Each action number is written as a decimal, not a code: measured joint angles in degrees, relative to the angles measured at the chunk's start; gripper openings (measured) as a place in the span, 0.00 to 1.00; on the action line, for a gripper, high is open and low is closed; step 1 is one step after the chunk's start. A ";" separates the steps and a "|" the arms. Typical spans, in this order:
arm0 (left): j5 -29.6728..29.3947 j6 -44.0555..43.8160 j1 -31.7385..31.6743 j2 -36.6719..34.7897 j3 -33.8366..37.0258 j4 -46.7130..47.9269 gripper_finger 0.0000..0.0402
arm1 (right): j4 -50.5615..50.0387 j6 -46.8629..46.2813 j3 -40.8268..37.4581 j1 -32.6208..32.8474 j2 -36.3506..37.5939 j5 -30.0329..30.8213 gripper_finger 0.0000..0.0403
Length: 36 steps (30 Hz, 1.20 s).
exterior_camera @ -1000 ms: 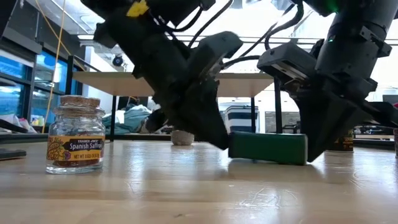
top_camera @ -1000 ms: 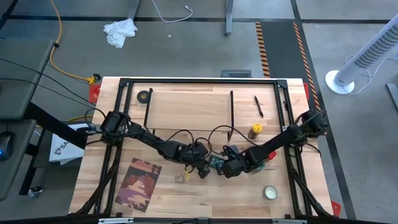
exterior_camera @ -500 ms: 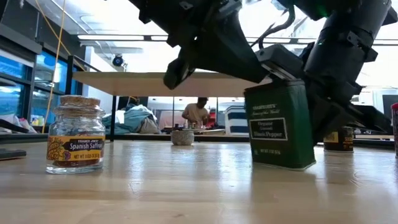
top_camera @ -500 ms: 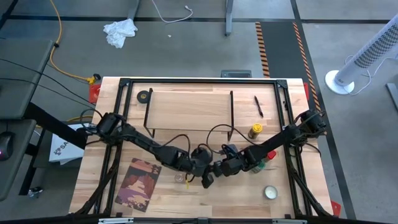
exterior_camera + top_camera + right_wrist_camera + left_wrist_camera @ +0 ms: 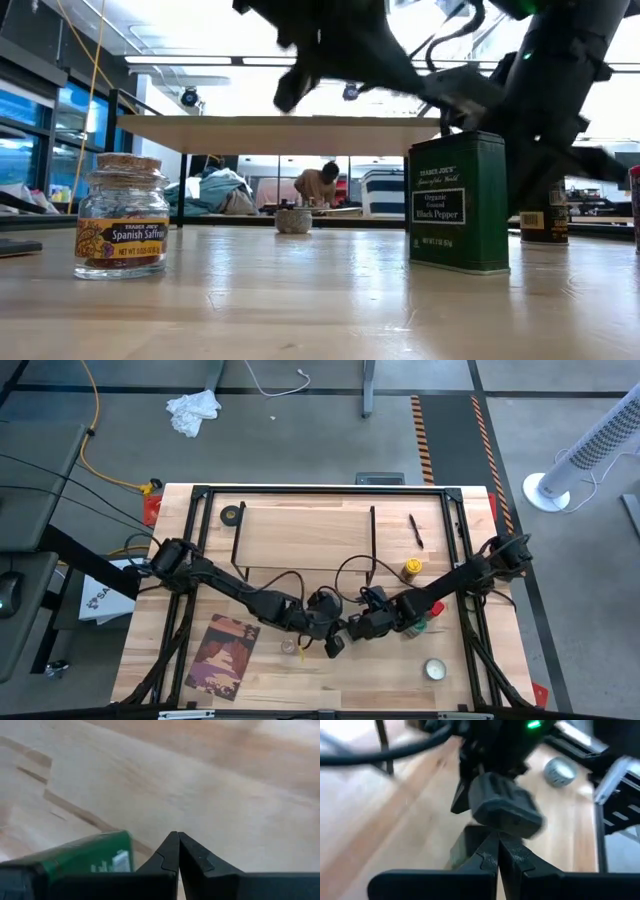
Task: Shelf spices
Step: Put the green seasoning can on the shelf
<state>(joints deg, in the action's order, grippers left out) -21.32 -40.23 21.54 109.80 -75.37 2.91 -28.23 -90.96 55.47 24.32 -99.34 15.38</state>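
The black square tin [image 5: 460,200], green-sided and labelled black pepper, stands upright on its base on the table, near the tiny clear saffron jar [image 5: 122,215]. In the high view the tin [image 5: 335,646] is hidden beneath the grippers. My left gripper [image 5: 497,851] is shut and hovers above the tin [image 5: 467,845]. My right gripper [image 5: 177,845] is shut, low beside the tin [image 5: 90,855]. The shelf [image 5: 305,535] stands at the far side. The yellow-lidded jar [image 5: 410,570] and the red-topped one [image 5: 437,610] stand on the table to the right. My right gripper's shut fingers [image 5: 170,852] stand close beside the tin's side wall [image 5: 120,855], level with the table. I cannot tell whether they touch it. The tin stands upright on the table by itself.
A black tape roll [image 5: 231,514] lies at the far left, a pen [image 5: 415,530] right of the shelf, a flat round pale tin [image 5: 434,669] near right, and a printed booklet [image 5: 222,655] near left. The two arms meet at the table's middle. People show in the room beyond.
The tin lay on its side between both grippers, then was tipped up and now stands upright, a little closer to the near edge. My left gripper has risen clear above it. My right gripper has stayed about where it was, beside the tin.
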 joint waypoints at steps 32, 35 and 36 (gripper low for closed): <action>-14.18 16.56 -1.54 -36.57 0.02 18.78 0.35 | -3.50 46.47 0.01 -1.74 38.70 18.40 0.02; -11.44 16.47 -3.67 -35.50 0.04 14.25 0.42 | -3.25 51.91 0.01 -2.98 38.94 15.89 0.10; -10.98 17.04 -4.46 -34.88 0.04 13.53 0.44 | -3.23 53.74 0.01 -3.60 39.03 14.80 0.14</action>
<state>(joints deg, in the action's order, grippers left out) -32.30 -23.18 17.08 74.92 -75.33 16.44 -31.46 -37.22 55.48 20.72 -60.31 30.19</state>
